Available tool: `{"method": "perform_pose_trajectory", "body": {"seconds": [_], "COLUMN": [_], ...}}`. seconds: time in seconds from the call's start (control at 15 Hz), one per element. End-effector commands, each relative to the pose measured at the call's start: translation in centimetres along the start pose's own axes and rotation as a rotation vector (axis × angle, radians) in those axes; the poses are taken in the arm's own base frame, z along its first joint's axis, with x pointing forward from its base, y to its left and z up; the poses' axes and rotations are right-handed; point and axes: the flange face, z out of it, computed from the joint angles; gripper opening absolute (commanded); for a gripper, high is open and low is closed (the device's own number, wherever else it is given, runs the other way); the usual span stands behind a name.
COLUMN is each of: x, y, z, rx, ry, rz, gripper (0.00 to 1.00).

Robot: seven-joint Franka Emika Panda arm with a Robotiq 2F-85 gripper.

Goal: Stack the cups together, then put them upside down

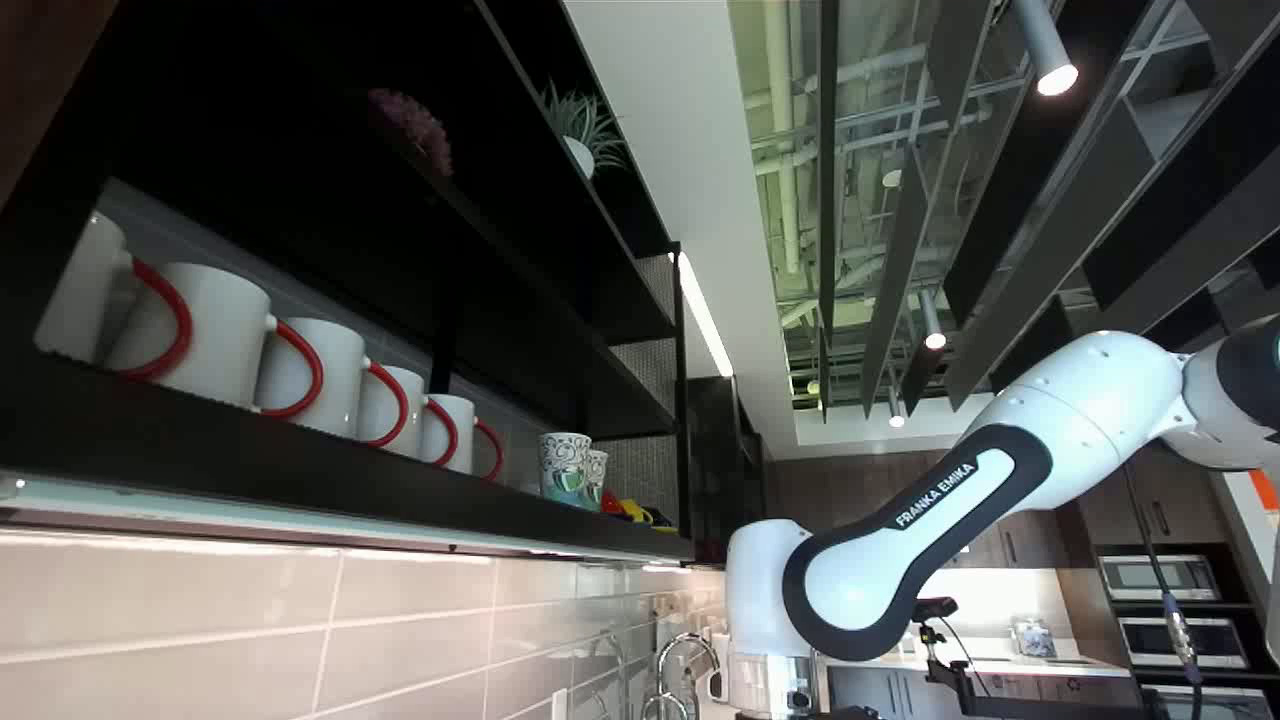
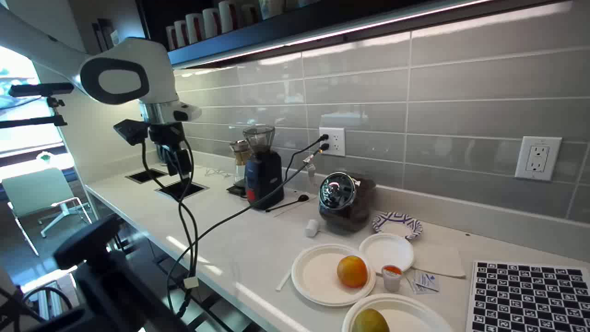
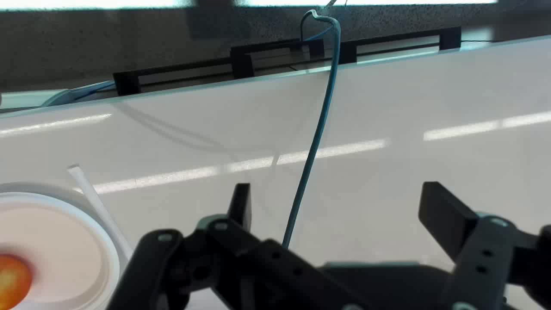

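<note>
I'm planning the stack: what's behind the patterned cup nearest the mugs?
In an exterior view, a second patterned cup shows partly behind the first cup, its covered side unseen.

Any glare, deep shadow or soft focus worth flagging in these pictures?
Wrist view: streaky glare on the countertop; the gripper looks slightly soft. In an exterior view, the window is blown out. In an exterior view, the upper shelves lie in deep shadow while the strip light glares.
</note>
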Motion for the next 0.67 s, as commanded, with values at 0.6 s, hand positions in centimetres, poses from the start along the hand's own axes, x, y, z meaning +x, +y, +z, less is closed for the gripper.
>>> {"method": "perform_pose_trajectory", "body": {"seconds": [0.6], "x": [-0.4], "y": [1.3], "z": [-2.2], "rx": [-0.065], "ry": [0.063], "rz": [0.052], "gripper": [1.0]}}
